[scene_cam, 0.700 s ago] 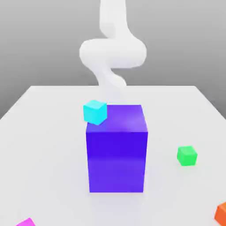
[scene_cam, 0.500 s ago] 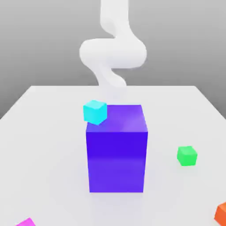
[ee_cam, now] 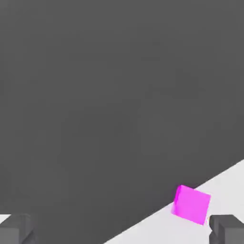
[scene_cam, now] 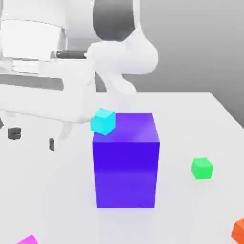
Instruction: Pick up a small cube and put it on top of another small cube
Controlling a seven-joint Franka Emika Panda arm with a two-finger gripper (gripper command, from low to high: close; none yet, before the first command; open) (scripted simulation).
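In the exterior view the white Panda arm fills the upper part on that view's left, and its gripper (scene_cam: 32, 138) hangs above the white table (scene_cam: 200, 114) with two dark fingertips (scene_cam: 15, 133) set well apart and nothing between them: the jaws are spread and empty. The magenta cube (scene_cam: 29, 240) sits at the table's near edge toward that view's left, barely inside the picture and well below the gripper. The green cube (scene_cam: 202, 168) rests on the table toward that view's right, well apart from the magenta one. Between them stands the large blue-violet block (scene_cam: 126, 159), with a cyan cube (scene_cam: 103, 120) at its upper corner; whether it rests on the block or just behind it cannot be told. An orange cube (scene_cam: 239, 229) shows at the near corner on that view's right.

In the hand view the magenta cube (ee_cam: 191, 204) lies on a pale strip of table close to the table's edge, beyond which is only dark grey. Two grey fingertips (ee_cam: 228, 228) frame the shot, wide apart, and the cube lies just beside one of them, not between them.

Judged from this, nothing of the task is done: the magenta cube is not grasped and the green cube carries nothing. Left are lining up over the cube, lowering, closing, lifting, carrying and placing. The cube's nearness to the edge leaves little room for a nudge, and the tall block stands across the straight path to the green cube, so the carry likely needs height or a detour
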